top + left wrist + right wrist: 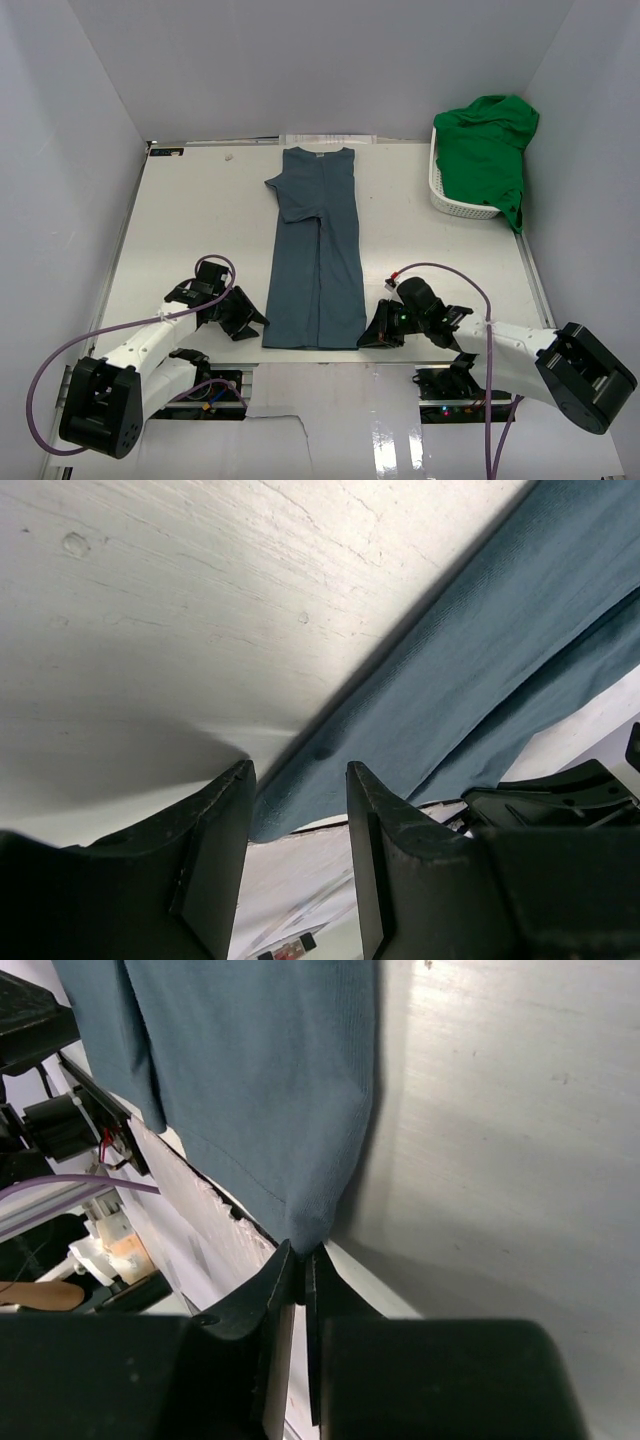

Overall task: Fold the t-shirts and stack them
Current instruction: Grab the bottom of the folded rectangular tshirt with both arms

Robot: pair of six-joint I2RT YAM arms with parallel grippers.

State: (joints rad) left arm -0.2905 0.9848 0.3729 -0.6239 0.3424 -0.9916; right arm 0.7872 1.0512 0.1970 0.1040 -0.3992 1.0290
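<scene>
The dark slate-blue t-shirt [318, 250] lies folded into a long strip down the middle of the white table, collar at the far end. My left gripper [250, 322] is at its near left hem corner. In the left wrist view this gripper [298, 770] is open, with the corner of the blue cloth [450, 670] lying in the gap. My right gripper [368, 335] is at the near right hem corner. The right wrist view shows that gripper [303, 1252] shut on the tip of the blue cloth [260, 1080]. The bright green t-shirt [485, 150] is heaped in the basket.
The white lattice basket [455, 205] stands at the back right against the wall. Grey walls close in the table on three sides. Purple cables [440, 268] loop over both arms. The table's front edge and the arm bases are just in front of the hem.
</scene>
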